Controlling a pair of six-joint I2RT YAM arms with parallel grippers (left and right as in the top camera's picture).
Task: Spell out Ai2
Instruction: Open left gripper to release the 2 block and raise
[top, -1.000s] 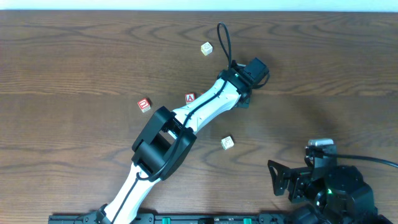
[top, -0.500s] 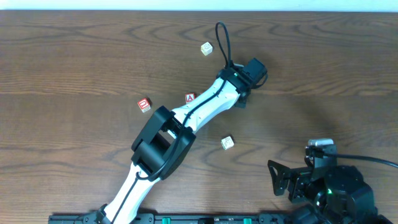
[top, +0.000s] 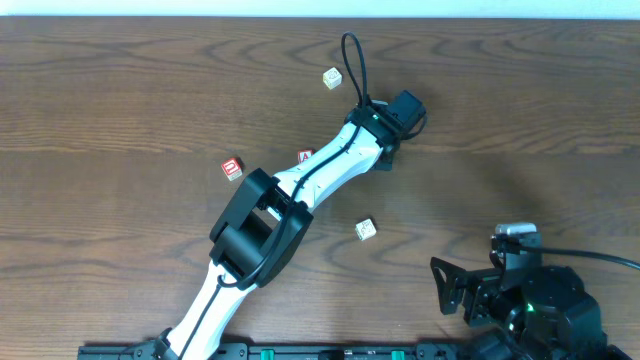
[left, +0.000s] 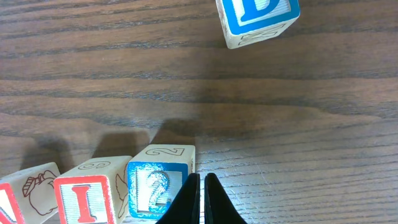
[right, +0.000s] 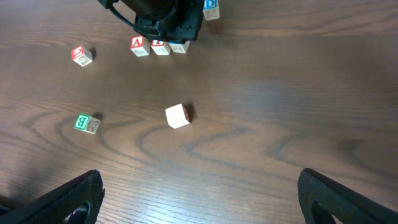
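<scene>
The 2 cube (left: 158, 186) is pale wood with a blue border and a blue digit on its top face. It stands at the right end of a short row on the table (top: 120, 100). Touching its left side is the I cube (left: 87, 196), red-edged with a red letter. One place further from the 2 cube is the A cube (right: 138, 45), also red-edged; the left wrist view cuts it off at the frame edge.

The left arm (top: 330, 170) stretches diagonally across the table and covers the 2 cube from overhead, so only the A cube shows beside it there. The left gripper (left: 200, 193) is clenched on nothing, its two black tips pressed together just beside the 2 cube's right edge. Whether they touch it cannot be told. The right gripper (right: 199, 196) hangs well apart from the 2 cube, released and spread wide.

A blue-edged D cube (left: 258, 18) lies beyond the 2 cube, apart from it and slightly to the right. On the A cube's side of the 2 cube, farther out, sits a red cube with a round letter (right: 82, 55). A plain cube (right: 178, 116) and a green B cube (right: 87, 123) lie between the 2 cube and the right gripper.
</scene>
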